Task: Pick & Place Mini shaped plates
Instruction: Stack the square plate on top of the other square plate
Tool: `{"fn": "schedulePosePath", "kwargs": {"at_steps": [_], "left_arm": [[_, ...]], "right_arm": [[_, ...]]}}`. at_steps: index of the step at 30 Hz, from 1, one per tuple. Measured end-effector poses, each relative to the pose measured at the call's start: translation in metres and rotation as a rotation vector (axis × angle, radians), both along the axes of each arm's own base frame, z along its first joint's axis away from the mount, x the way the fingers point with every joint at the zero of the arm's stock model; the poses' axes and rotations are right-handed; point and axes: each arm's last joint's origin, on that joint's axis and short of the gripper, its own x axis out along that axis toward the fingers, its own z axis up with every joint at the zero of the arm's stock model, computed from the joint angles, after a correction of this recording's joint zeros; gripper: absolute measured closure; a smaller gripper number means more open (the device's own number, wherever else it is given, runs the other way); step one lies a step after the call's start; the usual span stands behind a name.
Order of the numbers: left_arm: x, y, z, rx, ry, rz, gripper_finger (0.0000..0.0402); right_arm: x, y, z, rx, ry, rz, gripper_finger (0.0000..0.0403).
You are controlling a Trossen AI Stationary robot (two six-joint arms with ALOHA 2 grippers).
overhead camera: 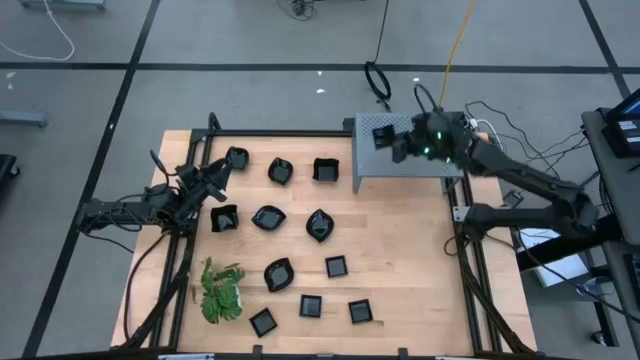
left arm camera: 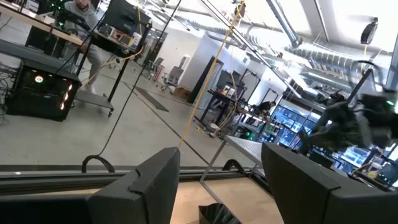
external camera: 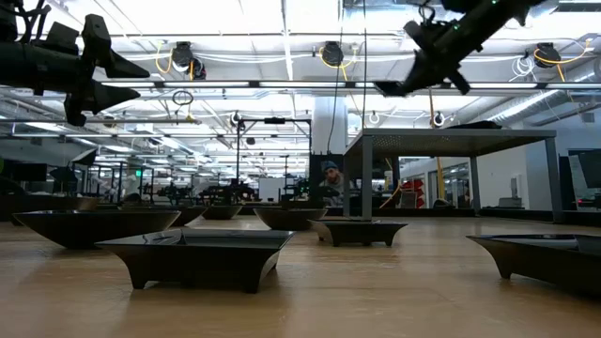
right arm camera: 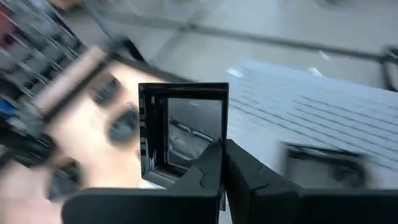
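Right tool [right arm camera: 222,163] clenched on square plate's [right arm camera: 180,127] rim, raised above grey shelf's [overhead camera: 400,160] edge, left tool [left arm camera: 217,180] partly open.

The table [overhead camera: 400,260] was pale wood with a smooth, faintly shiny top and visible plank lines. The small plates [overhead camera: 270,217] looked like glossy black plastic or glazed ware, catching light along their rims; the square plate [right arm camera: 183,130] in the right gripper [right arm camera: 222,165] shone wet-dark. The raised platform [overhead camera: 400,160] appeared grey, matt metal with small punched holes. The plant [overhead camera: 221,291] looked like green plastic leaves.
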Motion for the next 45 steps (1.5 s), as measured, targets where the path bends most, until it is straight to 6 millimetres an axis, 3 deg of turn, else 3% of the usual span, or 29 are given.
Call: {"fn": "schedulePosePath", "kwargs": {"at_steps": [8,13,23,45], "left_arm": [[0.000,0.000,0.000,0.000,0.000,0.000,0.0172],[0.000,0.000,0.000,0.000,0.000,0.000,0.0172],[0.000,0.000,0.000,0.000,0.000,0.000,0.0172],[0.000,0.000,0.000,0.000,0.000,0.000,0.0172]], "right_arm": [[-0.022,-0.035,0.033,0.051,0.271,-0.035,0.0403],[-0.021,-0.045,0.020,0.172,0.376,-0.006,0.0403],[-0.009,-0.060,0.002,0.214,0.441,0.014,0.0403],[-0.007,-0.067,-0.002,0.170,0.492,-0.034,0.0385]]}}
